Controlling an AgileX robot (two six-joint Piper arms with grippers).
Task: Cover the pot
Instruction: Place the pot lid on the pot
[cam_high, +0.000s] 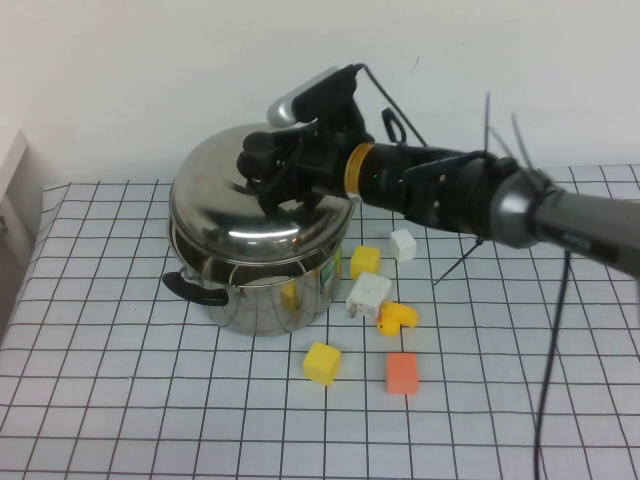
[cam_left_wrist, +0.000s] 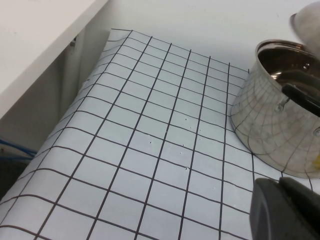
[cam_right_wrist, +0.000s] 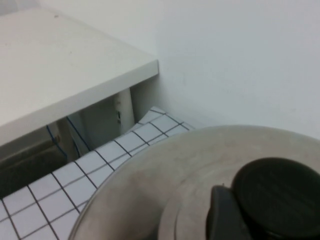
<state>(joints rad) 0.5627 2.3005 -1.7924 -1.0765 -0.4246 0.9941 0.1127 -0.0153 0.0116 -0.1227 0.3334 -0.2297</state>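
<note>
The shiny steel pot (cam_high: 262, 295) with black side handles stands left of centre on the grid cloth. The domed steel lid (cam_high: 235, 205) is over it, tilted, with a gap above the near rim. My right gripper (cam_high: 272, 162) is shut on the lid's black knob (cam_right_wrist: 277, 195), and one finger (cam_right_wrist: 222, 217) shows beside the knob above the lid (cam_right_wrist: 165, 175). The left wrist view shows the pot (cam_left_wrist: 270, 120) with its mouth partly open and the lid edge (cam_left_wrist: 307, 22) above it. My left gripper (cam_left_wrist: 285, 207) hangs high in front of the pot, shut and empty.
Small blocks lie right of and in front of the pot: yellow (cam_high: 322, 362), orange (cam_high: 402, 372), white (cam_high: 368, 293), yellow (cam_high: 364, 261), white (cam_high: 403, 243) and a yellow-orange piece (cam_high: 397, 317). A white shelf (cam_left_wrist: 35, 45) stands at the far left.
</note>
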